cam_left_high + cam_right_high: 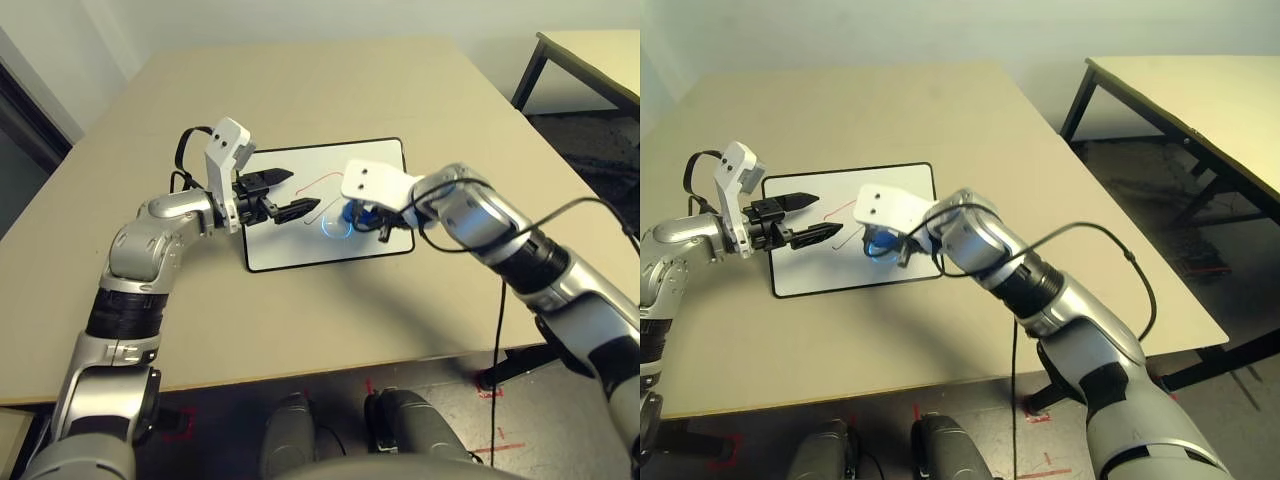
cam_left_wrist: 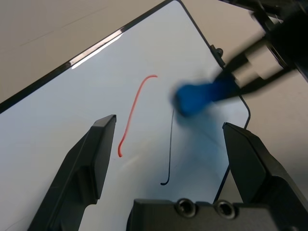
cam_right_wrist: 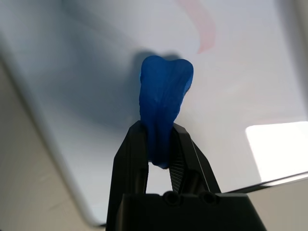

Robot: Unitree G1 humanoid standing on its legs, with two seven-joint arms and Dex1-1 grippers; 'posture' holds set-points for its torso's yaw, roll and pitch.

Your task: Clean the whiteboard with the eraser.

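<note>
The whiteboard (image 1: 300, 250) lies flat on the tan table, black-framed, with a thin red line (image 2: 132, 113) and a thin dark line (image 2: 171, 149) on it. The blue eraser (image 3: 163, 96) is pinched in my right gripper (image 1: 365, 222), which is shut on it and presses its tip onto the board's right half, near the lines. My left gripper (image 1: 303, 192) hovers open above the board's left part, fingers pointing toward the eraser (image 2: 197, 96) and a short way from it, holding nothing.
The tan table (image 1: 330, 90) stretches bare behind and to the sides of the board. A second table (image 1: 1200, 100) with black legs stands off to the right. A black cable (image 1: 500, 300) hangs from my right forearm over the table's front edge.
</note>
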